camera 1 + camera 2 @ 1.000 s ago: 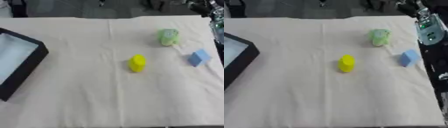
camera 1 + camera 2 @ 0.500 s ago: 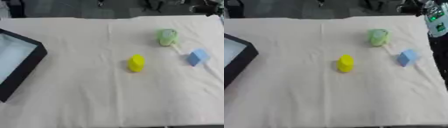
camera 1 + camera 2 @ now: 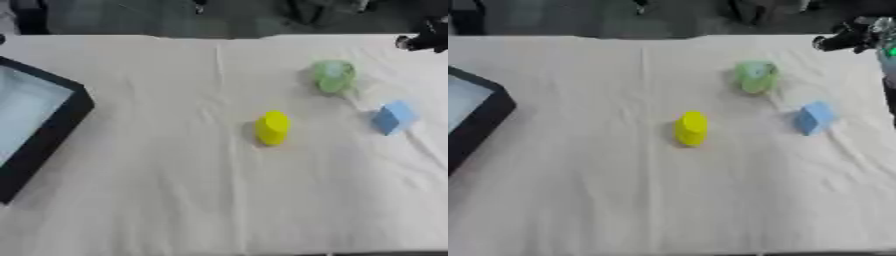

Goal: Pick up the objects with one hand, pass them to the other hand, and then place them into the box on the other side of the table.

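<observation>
Three small objects lie on the cream cloth. A yellow upright piece (image 3: 272, 127) stands near the middle. A pale green rounded piece (image 3: 332, 76) sits further back to the right. A light blue block (image 3: 393, 117) lies at the right. My right hand (image 3: 843, 39) shows as a dark blurred shape at the upper right corner, above the cloth and apart from all three pieces, behind and to the right of the green one. The left hand shows in no view.
A black box (image 3: 54, 127) with a pale inside stands at the left edge of the table. The cloth's far edge (image 3: 219, 37) meets a dark floor with dark shapes behind it.
The right arm has moved away from the right edge toward the upper right corner. The three pieces and the box have stayed put.
</observation>
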`<state>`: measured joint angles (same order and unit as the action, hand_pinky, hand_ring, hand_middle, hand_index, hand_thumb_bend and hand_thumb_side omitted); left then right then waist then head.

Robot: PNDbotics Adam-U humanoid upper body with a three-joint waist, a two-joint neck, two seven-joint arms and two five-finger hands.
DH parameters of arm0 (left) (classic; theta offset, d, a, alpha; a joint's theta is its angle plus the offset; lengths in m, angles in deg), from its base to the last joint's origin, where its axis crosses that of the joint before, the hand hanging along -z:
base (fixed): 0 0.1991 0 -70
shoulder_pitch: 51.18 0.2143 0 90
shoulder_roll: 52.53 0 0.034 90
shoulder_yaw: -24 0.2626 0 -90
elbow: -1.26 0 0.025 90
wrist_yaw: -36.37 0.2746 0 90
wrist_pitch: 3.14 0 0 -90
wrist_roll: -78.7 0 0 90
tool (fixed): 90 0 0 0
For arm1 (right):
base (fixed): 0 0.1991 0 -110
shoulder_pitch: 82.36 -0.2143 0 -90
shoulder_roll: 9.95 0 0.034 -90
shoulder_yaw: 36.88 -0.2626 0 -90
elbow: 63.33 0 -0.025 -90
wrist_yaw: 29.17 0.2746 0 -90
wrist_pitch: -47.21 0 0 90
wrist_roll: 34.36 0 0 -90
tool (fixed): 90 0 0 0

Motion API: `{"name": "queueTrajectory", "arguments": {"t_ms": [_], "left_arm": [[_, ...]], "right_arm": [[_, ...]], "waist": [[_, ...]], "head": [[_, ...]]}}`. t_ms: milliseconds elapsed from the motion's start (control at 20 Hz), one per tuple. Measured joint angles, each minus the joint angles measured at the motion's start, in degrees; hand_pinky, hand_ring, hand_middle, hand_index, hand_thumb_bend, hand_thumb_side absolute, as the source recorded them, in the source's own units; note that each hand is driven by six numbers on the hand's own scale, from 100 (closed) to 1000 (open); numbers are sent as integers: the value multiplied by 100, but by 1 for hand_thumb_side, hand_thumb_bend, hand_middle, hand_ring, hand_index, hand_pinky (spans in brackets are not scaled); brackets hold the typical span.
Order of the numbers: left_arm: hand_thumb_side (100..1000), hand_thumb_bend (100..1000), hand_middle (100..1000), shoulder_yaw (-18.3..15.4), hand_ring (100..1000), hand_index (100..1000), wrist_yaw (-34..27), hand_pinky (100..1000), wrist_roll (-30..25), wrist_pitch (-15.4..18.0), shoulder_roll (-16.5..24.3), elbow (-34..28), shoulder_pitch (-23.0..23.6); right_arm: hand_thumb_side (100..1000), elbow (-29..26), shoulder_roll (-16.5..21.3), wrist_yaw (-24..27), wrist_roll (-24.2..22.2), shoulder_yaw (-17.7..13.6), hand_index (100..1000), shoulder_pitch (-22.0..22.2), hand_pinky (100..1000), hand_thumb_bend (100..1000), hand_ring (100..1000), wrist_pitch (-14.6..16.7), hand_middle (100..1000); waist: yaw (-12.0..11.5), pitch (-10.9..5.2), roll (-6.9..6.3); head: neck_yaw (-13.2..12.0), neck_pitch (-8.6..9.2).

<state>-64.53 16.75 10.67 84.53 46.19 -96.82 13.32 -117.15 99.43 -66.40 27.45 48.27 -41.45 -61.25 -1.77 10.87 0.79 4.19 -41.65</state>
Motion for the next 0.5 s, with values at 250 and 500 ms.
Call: {"name": "queueTrajectory", "arguments": {"t_ms": [250, 500], "left_arm": [[771, 140, 975, -2, 1000, 842, 0, 816, 19, 8, 0, -14, 13], [773, 145, 970, -36, 1000, 835, 6, 816, 75, 31, -40, -32, 29]], "right_arm": [[318, -357, 87, 267, 501, -3, 876, 412, 867, 100, 846, -235, 747], [395, -631, 156, 800, 696, 64, 896, 772, 870, 153, 862, -192, 764]], "waist": [[36, 0, 0], [67, 0, 0]], "head": [[17, 1], [100, -34]]}}
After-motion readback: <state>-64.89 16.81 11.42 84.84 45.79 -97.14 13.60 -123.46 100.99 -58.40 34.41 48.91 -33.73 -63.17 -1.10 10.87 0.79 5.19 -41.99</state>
